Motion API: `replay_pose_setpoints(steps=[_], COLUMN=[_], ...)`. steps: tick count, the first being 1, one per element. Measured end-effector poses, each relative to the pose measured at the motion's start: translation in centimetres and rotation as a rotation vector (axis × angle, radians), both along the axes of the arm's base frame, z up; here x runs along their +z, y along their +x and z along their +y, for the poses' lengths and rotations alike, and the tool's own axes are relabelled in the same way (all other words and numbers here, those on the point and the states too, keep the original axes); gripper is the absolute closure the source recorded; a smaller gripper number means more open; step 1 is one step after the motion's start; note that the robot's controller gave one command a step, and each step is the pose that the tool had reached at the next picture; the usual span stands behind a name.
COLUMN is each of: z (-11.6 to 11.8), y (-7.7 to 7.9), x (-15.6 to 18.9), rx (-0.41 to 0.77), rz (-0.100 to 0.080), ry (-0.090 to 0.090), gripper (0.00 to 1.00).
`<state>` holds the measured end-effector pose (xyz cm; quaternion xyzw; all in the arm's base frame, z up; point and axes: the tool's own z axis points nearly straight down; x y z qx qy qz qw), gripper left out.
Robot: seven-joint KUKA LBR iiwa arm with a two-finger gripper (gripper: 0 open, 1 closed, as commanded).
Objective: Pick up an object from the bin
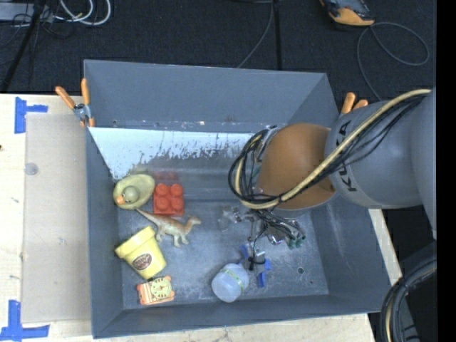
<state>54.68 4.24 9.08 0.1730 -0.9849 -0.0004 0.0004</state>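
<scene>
Pale bluish-white rounded thing [228, 284] is seen lying low in the bin [206, 105], near the middle of its front wall, just beside and below-left of the gripper [258, 256]. Nothing can be made out in the gripper's hold. Whether it is open or closed cannot be told, nor whether it touches the pale thing. The gripper is hung under an orange-brown wrist cover [293, 164], with black cables [244, 171] looped at the cover's left.

Six loose things are counted, one of each kind. The other five are grouped on the left of the floor, well apart from the gripper:
- Tan toy dinosaur [173, 227], nearest of the group.
- Red building brick [168, 199], just above the dinosaur.
- Yellow-green rubber duck [133, 189], beside the brick at its left.
- Yellow cup [142, 254] with a dark label, lying tilted just left of the dinosaur. Its contents cannot be told.
- Small orange-yellow packet [156, 291], flat by the front wall, below the cup.
</scene>
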Motion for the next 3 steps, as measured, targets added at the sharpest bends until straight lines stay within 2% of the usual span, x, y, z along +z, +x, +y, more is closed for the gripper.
replay_pose_setpoints(steps=[1,2,3], z=[0.0,-1.8,-1.8], y=[-1.6,-7.4,-7.4], x=[-0.8,-1.9,-1.9], rx=[-0.210,0.260,0.259], rz=[0.001,-0.003,-0.002], ry=[-0.001,0.001,0.001], gripper=[0.00,1.00,1.00])
